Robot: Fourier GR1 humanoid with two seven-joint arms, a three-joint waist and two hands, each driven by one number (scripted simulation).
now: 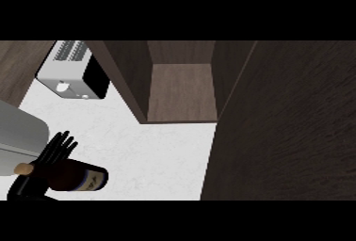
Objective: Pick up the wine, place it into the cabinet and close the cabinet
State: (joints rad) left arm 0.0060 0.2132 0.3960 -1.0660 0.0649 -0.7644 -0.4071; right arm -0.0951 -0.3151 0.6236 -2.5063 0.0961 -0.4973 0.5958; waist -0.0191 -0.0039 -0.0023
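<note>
The wine bottle [82, 178] lies on its side at the lower left of the white counter [160, 155]. It is dark brown, with a dark label with pale marks and a cork end [24, 168] pointing left. My left hand [43, 165] shows at the lower left edge with its fingers straight and spread upward, overlapping the bottle's neck and shoulder. Whether it touches the bottle I cannot tell. The dark wooden cabinet [182, 89] stands open at the top centre, its inside bare. My right hand is not in view.
The open cabinet door [285, 122] fills the right side as a tall dark panel. A white and black toaster [69, 70] sits at the upper left. A grey appliance [15, 132] lies along the left edge, just above my hand.
</note>
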